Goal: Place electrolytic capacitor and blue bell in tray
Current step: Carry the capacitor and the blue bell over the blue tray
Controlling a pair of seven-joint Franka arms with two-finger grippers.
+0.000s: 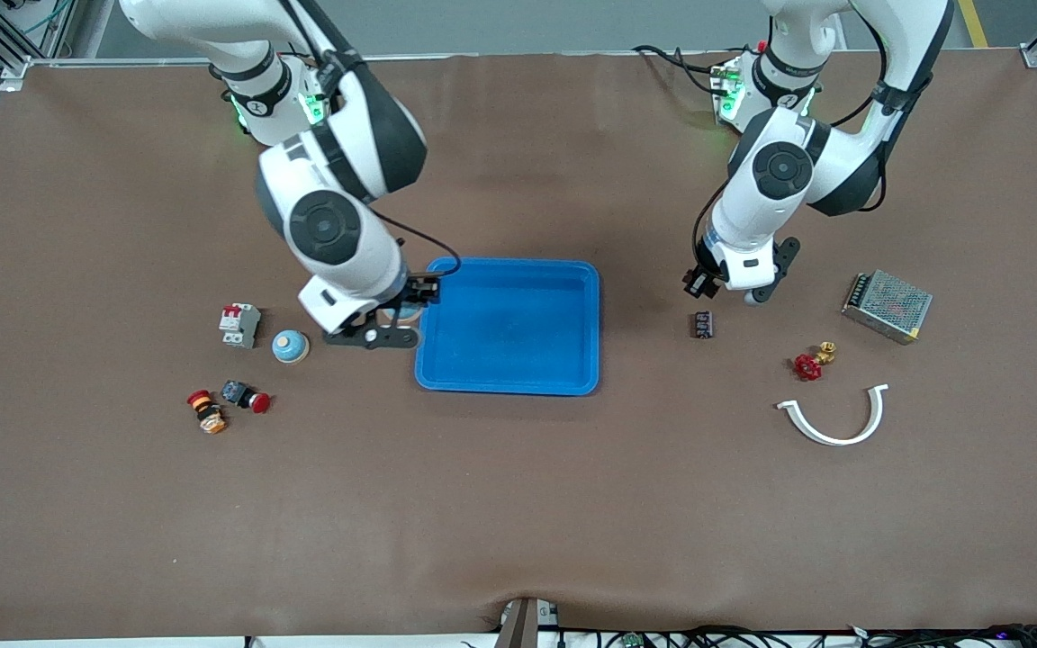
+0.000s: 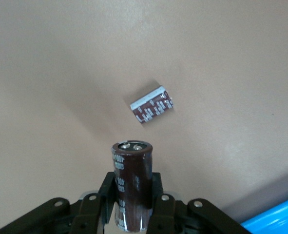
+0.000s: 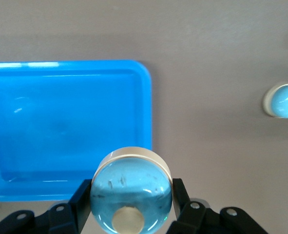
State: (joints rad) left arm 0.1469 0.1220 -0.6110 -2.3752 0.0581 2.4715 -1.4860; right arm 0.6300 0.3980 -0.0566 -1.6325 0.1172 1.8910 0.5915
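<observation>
Front view: tray (image 1: 509, 326) holds nothing yet; right gripper (image 1: 392, 319) just beside tray's rim toward the right arm's end, load hidden; left gripper (image 1: 727, 290) well apart from tray; left wrist view: fingers (image 2: 156, 204) clamp capacitor (image 2: 131, 185), spare capacitor (image 2: 152, 105) on table; right wrist view: fingers (image 3: 83, 202) clamp blue bell (image 3: 130, 195) beside tray, spare bell (image 3: 281, 100) on table.

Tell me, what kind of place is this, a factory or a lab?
Probably a robotics lab bench rather than a factory line. Two white arms stand at one brown-covered table, loose electrical parts such as a circuit breaker and a metal power supply lie scattered on it, and cables trail along the edges.
</observation>
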